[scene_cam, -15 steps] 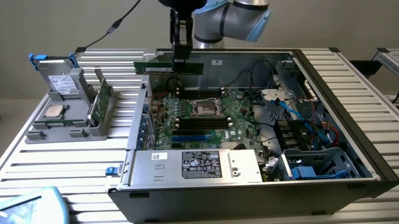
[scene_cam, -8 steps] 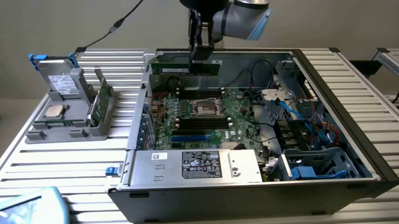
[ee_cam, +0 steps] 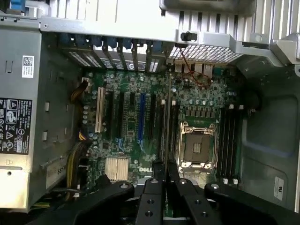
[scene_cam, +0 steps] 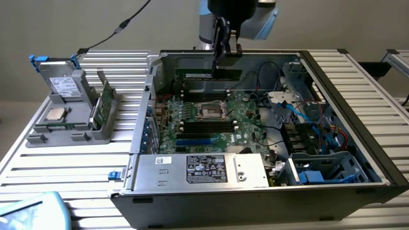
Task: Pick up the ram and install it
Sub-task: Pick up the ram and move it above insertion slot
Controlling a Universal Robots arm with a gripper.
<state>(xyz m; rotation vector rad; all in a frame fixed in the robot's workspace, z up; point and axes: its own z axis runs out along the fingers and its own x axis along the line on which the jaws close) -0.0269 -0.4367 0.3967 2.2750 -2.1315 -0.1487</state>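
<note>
One arm [scene_cam: 240, 19] reaches straight down into the computer case [scene_cam: 357, 91]. We see its gripper [scene_cam: 225, 60] clamped on the ram [scene_cam: 203, 74], held level at twelve o'clock from the CPU socket [scene_cam: 211, 110].

An open desktop computer case [scene_cam: 255, 211] lies on its side on a slatted metal bench [scene_cam: 76, 167]. Inside, a green motherboard [scene_cam: 246, 117] carries a silver processor socket [scene_cam: 211, 110] near its middle, with long black memory slots [scene_cam: 208, 127] on either side of it. A metal power supply [scene_cam: 249, 170] with a dark printed label sits along the case's near edge. A blue drive cage [scene_cam: 319, 170] fills the corner at the exterior view's right. Outside the case, at the exterior view's left, a gray holder [scene_cam: 70, 129] keeps a hard drive [scene_cam: 64, 86] upright, a processor chip [scene_cam: 55, 114] flat and a green circuit card [scene_cam: 102, 103] on edge.
</note>
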